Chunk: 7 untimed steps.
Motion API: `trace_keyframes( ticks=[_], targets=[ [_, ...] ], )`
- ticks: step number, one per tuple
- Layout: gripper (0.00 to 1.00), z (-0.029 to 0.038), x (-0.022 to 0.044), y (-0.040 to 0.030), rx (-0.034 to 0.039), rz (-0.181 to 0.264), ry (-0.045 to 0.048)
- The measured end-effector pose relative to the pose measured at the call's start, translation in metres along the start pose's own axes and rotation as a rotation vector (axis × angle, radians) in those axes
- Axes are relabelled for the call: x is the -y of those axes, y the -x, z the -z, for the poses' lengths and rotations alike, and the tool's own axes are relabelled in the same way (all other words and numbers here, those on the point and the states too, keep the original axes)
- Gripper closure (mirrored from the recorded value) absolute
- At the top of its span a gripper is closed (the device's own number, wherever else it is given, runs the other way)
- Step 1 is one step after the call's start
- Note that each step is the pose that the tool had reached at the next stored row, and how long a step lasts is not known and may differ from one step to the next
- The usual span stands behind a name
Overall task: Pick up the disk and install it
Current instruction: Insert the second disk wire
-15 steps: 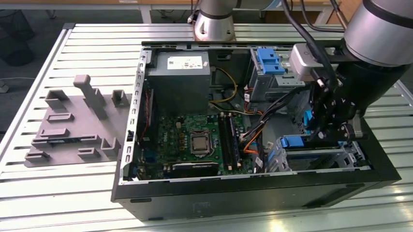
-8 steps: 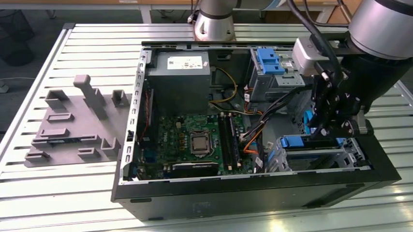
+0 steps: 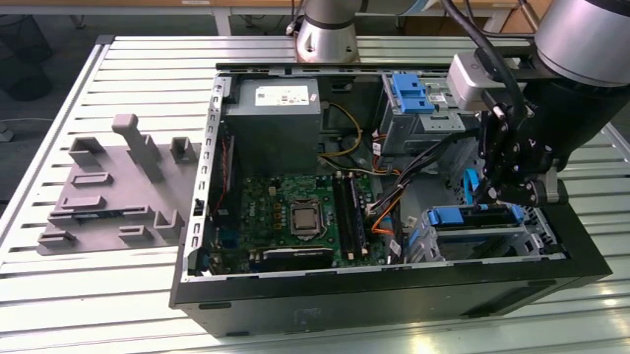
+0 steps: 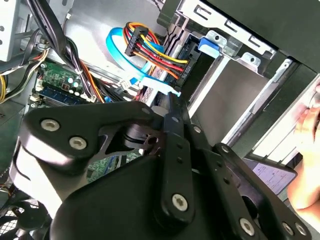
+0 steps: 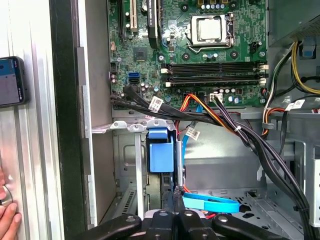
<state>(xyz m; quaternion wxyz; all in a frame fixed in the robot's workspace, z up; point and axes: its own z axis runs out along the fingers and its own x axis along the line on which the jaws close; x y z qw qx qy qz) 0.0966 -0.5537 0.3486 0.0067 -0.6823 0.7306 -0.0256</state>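
The disk (image 3: 474, 218) sits edge-up in the drive cage at the open computer case's front corner, on the exterior view's right, its blue side rails showing. In the first wrist view its blue rail end (image 5: 160, 152) faces me inside the cage. In the second wrist view the disk (image 4: 189, 62) lies just past my fingertips. My gripper (image 3: 514, 198) hangs directly over it, fingers pressed together with no gap (image 5: 174, 196) (image 4: 170, 102). The tips are at the disk's near edge; whether they touch it I cannot tell.
A blue flat cable (image 5: 210, 203) and a bundle of coloured wires (image 4: 152, 50) run beside the cage. Motherboard (image 3: 295, 214), grey power box (image 3: 271, 110) and an upright blue bracket (image 3: 409, 92) fill the case. A grey fixture plate (image 3: 108, 192) lies on the exterior view's left. A hand (image 5: 7, 212) and a phone (image 5: 10, 80) are just outside the case wall.
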Motion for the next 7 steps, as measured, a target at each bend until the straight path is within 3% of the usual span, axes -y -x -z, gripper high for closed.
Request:
trace_keyframes(
  ticks=[7],
  targets=[
    [0.89,0.0000,0.0000,0.0000,-0.0002,0.000,0.0000]
  ],
)
